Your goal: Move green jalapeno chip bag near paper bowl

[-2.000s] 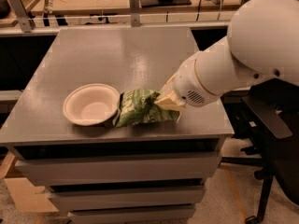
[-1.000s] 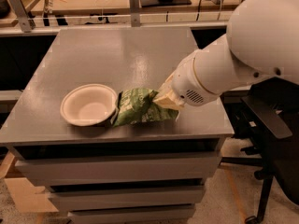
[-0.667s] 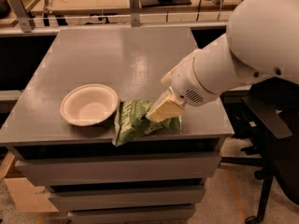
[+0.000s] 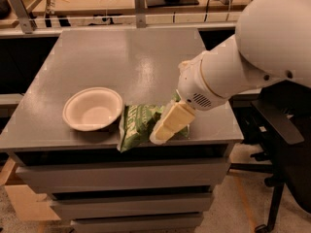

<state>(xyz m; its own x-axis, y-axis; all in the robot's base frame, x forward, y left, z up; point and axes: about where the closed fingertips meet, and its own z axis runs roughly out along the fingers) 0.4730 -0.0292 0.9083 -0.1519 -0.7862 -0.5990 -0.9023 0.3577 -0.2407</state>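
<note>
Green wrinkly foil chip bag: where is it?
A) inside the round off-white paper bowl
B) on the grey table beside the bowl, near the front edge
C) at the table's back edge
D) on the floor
B: the green foil chip bag lies on the grey table next to the off-white paper bowl, the gripper over its other end.

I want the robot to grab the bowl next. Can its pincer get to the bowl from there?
Probably yes. The pincer is down at the chip bag, which lies right beside the bowl. Only the flat bag is between them, and nothing covers the bowl.
</note>
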